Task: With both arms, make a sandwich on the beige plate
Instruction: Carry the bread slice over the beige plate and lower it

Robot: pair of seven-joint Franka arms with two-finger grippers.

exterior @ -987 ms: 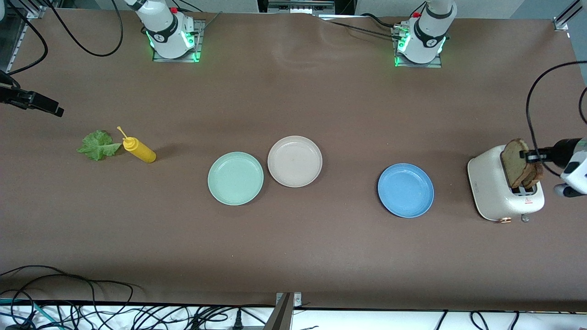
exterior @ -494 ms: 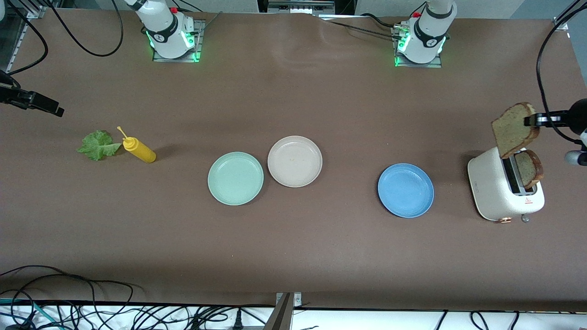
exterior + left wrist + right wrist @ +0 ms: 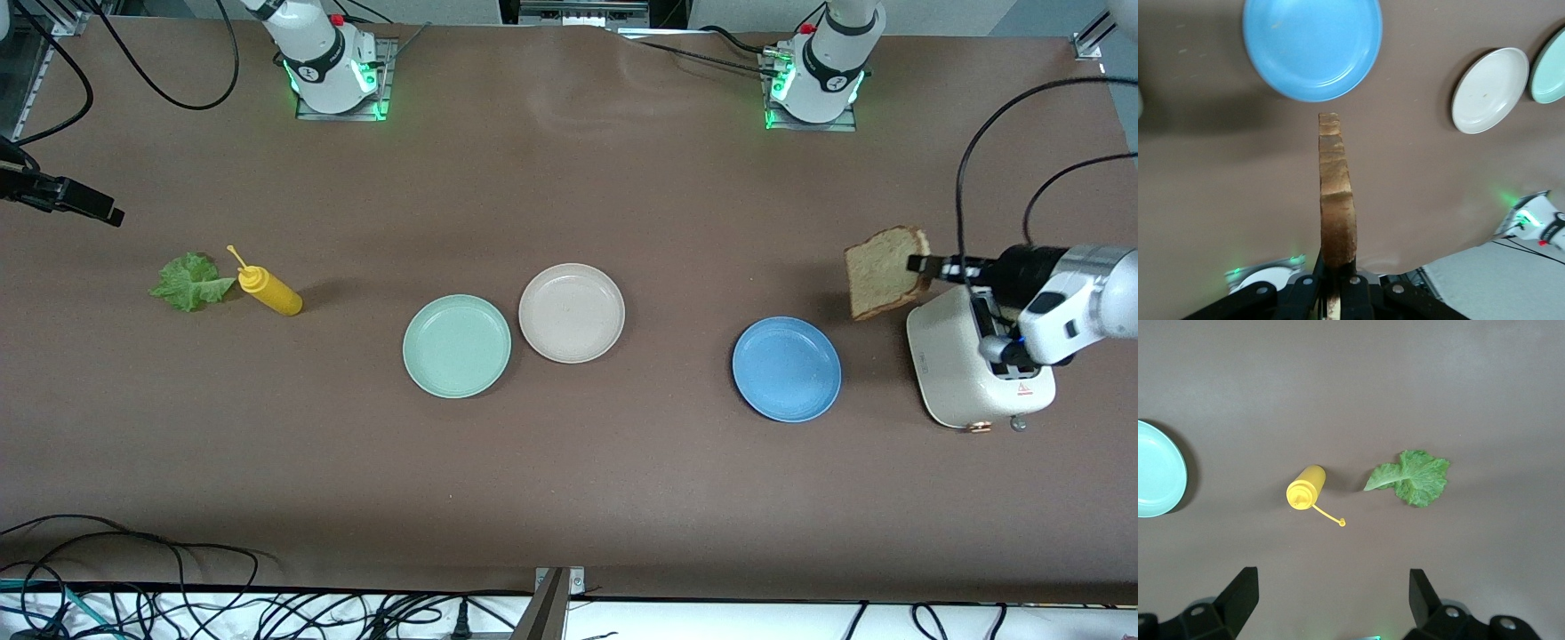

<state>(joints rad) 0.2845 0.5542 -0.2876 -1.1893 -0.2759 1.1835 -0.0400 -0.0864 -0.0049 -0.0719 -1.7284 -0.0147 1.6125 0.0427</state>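
My left gripper [image 3: 920, 263] is shut on the crust edge of a tan bread slice [image 3: 880, 271]. It holds the slice on edge in the air, over the table between the toaster [image 3: 951, 373] and the blue plate [image 3: 787, 369]. In the left wrist view the slice [image 3: 1337, 200] stands up from the gripper [image 3: 1336, 267], with the beige plate [image 3: 1490, 90] farther off. That beige plate [image 3: 572, 313] lies bare mid-table. A green lettuce leaf [image 3: 189, 283] lies toward the right arm's end. My right gripper [image 3: 1331, 577] hangs open above the table by the leaf [image 3: 1415, 477].
A yellow mustard bottle [image 3: 271, 292] lies beside the lettuce. A mint-green plate [image 3: 456, 345] sits close beside the beige one, slightly nearer the front camera. The white toaster stands at the left arm's end, partly covered by the left arm. Cables run along the front edge.
The left gripper has lifted the bread slice up out of the toaster and carried it sideways toward the blue plate. The right gripper has stayed where it was.
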